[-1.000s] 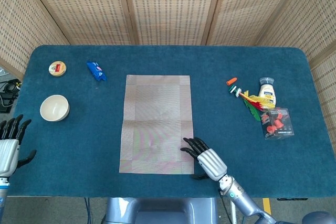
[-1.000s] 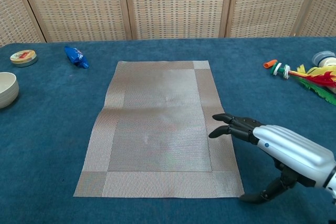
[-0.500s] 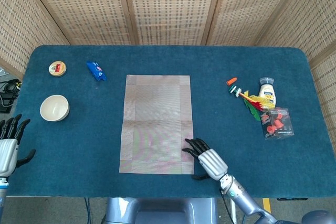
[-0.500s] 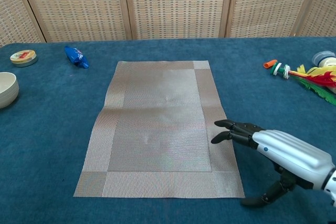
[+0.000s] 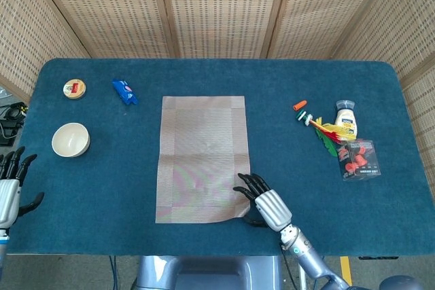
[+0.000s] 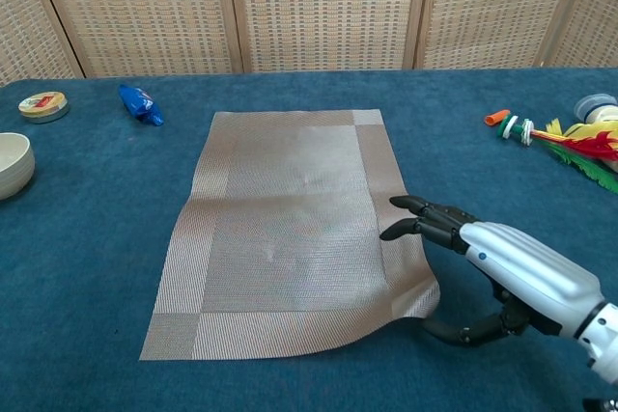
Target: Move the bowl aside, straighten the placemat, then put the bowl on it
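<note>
The right hand (image 6: 492, 262) pinches the near right corner of the placemat (image 6: 290, 229), fingers over the top and thumb curled underneath, so that corner lifts off the counter (image 6: 97, 267), presumably to tug the mat square; the left hand (image 5: 8, 188) hovers at the near left edge of the counter, fingers spread, holding nothing; the bowl (image 5: 71, 139) already sits aside, well apart from the mat on the left; open cloth surrounds the mat on every side, giving room to shift it.
</note>
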You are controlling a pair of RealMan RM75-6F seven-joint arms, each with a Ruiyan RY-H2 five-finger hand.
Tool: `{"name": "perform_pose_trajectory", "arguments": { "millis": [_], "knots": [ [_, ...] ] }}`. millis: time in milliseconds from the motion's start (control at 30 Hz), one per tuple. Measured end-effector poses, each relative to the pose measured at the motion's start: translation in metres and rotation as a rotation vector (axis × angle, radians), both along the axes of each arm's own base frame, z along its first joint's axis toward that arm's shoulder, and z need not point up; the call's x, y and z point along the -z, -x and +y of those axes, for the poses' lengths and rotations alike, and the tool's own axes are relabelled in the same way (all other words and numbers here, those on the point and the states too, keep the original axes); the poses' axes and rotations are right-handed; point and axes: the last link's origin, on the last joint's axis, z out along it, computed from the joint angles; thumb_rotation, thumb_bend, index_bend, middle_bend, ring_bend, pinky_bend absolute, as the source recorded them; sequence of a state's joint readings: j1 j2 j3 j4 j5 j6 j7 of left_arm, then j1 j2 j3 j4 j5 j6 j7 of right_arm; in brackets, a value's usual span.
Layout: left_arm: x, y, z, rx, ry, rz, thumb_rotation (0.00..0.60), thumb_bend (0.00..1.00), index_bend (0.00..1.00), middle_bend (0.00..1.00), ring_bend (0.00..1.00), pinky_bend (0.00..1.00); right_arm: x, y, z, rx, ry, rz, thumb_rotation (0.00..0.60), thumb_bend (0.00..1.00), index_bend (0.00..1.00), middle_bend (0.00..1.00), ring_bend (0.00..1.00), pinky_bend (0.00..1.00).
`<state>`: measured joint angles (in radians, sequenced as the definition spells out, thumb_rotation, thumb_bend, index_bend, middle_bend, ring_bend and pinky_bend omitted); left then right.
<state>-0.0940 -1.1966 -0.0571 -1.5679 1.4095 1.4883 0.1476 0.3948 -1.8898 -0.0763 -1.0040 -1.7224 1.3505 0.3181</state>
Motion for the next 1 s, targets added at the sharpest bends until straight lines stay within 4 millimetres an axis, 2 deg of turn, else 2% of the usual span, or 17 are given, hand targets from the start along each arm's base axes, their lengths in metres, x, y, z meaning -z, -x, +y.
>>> {"name": "perform_pose_trajectory", "arguments": {
  "millis": [167,333,533,633,1000],
  "knots": [
    [-0.001,0.0,0.0,0.001,-0.007,-0.004,0.6,0.26,0.14,0.0,0.0,0.0,0.007,-0.006,0.001,0.005,-0.011,-0.025,0.6,0.46,0.24,0.0,0.0,0.0],
    [-0.002,0.002,0.0,-0.009,-0.014,-0.008,0.6,0.26,0.15,0.0,0.0,0.0,0.014,-0.011,-0.001,0.019,-0.012,-0.048,0.6,0.44,0.32,0.01,0.0,0.04],
    [-0.004,0.002,0.0,-0.005,-0.017,-0.012,0.6,0.26,0.15,0.0,0.0,0.0,0.014,-0.011,-0.005,0.033,0.026,-0.055,0.6,0.4,0.49,0.16,0.0,0.11],
    [-0.004,0.002,0.001,-0.007,-0.018,-0.014,0.6,0.26,0.16,0.0,0.0,0.0,0.014,-0.01,-0.006,0.043,0.042,-0.066,0.6,0.4,0.55,0.2,0.0,0.13],
    [-0.003,0.002,0.001,-0.006,-0.015,-0.019,0.6,0.26,0.19,0.0,0.0,0.0,0.013,-0.009,-0.005,0.038,0.046,-0.086,0.6,0.56,0.61,0.23,0.0,0.14]
  ]
}}
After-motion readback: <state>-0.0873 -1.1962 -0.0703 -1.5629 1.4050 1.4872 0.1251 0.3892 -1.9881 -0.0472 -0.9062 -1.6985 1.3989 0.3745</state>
